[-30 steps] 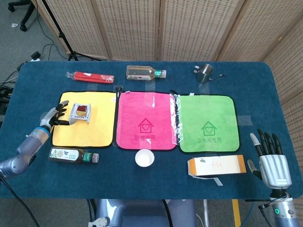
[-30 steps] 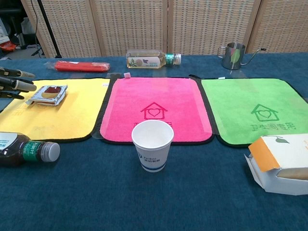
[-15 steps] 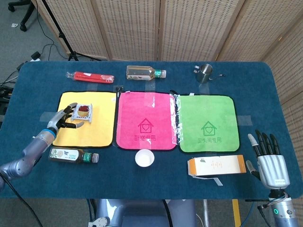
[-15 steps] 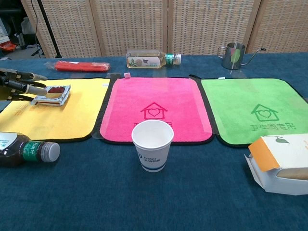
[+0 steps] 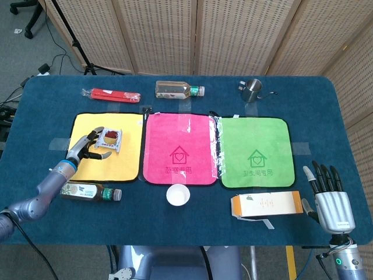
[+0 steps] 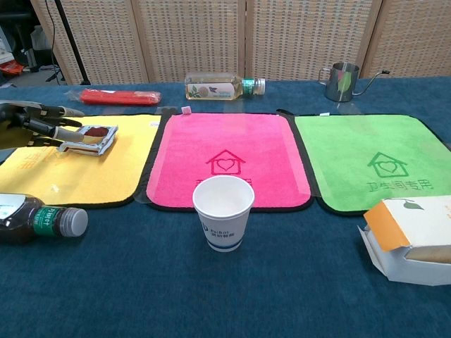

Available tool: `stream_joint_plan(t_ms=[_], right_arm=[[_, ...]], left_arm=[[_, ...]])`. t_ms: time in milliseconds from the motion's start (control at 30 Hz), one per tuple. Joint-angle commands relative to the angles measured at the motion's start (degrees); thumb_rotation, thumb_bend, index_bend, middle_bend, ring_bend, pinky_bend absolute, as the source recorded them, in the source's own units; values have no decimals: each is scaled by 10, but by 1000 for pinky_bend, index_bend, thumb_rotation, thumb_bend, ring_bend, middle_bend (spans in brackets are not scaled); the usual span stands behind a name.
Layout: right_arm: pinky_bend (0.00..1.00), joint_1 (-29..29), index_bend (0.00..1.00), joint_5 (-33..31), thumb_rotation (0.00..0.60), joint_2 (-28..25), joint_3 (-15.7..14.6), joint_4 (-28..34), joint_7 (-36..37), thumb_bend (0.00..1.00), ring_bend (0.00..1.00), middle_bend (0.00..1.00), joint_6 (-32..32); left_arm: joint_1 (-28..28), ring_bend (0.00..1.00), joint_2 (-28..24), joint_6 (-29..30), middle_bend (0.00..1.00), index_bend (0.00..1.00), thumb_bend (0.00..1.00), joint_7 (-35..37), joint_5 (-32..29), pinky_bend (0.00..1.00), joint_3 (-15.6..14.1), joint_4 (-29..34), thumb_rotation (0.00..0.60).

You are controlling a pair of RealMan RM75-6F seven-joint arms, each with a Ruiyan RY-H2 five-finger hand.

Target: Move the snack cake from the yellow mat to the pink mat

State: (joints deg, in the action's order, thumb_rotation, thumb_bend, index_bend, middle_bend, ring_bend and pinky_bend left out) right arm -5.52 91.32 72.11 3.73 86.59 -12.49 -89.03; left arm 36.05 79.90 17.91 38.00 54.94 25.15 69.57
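Observation:
The snack cake (image 5: 109, 139), a clear-wrapped red-topped piece, is on the upper part of the yellow mat (image 5: 111, 166). My left hand (image 5: 87, 146) is open against its left edge. In the chest view the snack cake (image 6: 91, 138) lies against the left hand's fingers, on the yellow mat (image 6: 77, 176). The pink mat (image 5: 180, 146) lies directly to the right, bare. My right hand (image 5: 329, 195) hovers open off the table's front right corner, fingers spread, holding nothing.
A dark drink bottle (image 5: 87, 191) lies in front of the yellow mat. A paper cup (image 5: 178, 195) stands before the pink mat, and a carton box (image 5: 267, 205) lies before the green mat (image 5: 254, 153). Along the back lie a red packet (image 5: 111, 94), a clear bottle (image 5: 178, 90) and a steel pitcher (image 5: 252, 88).
My left hand has nudged the snack cake a little to the right on the yellow mat. The right hand has drifted slightly lower.

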Motion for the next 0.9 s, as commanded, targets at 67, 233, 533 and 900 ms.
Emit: stream_joint_plan(t_ms=[67, 233, 533, 900], right_arm=[[0, 0, 0, -1, 600, 0, 0, 0, 1, 337, 0, 0, 0], [0, -1, 0, 0, 600, 0, 0, 0, 0, 337, 0, 0, 1], [0, -1, 0, -1, 600, 0, -1, 0, 0, 337, 0, 0, 3], [0, -2, 0, 7, 600, 0, -7, 2, -5, 337, 0, 0, 4]], left_arm=[[5, 0, 6, 4, 0, 0, 280, -4, 3, 0, -3, 0, 600], [13, 0, 12, 7, 0, 0, 279, -10, 4, 0, -7, 9, 600], [27, 0, 18, 14, 0, 0, 280, -21, -2, 0, -12, 27, 600], [47, 0, 30, 26, 0, 0, 280, -41, -14, 0, -25, 40, 600]])
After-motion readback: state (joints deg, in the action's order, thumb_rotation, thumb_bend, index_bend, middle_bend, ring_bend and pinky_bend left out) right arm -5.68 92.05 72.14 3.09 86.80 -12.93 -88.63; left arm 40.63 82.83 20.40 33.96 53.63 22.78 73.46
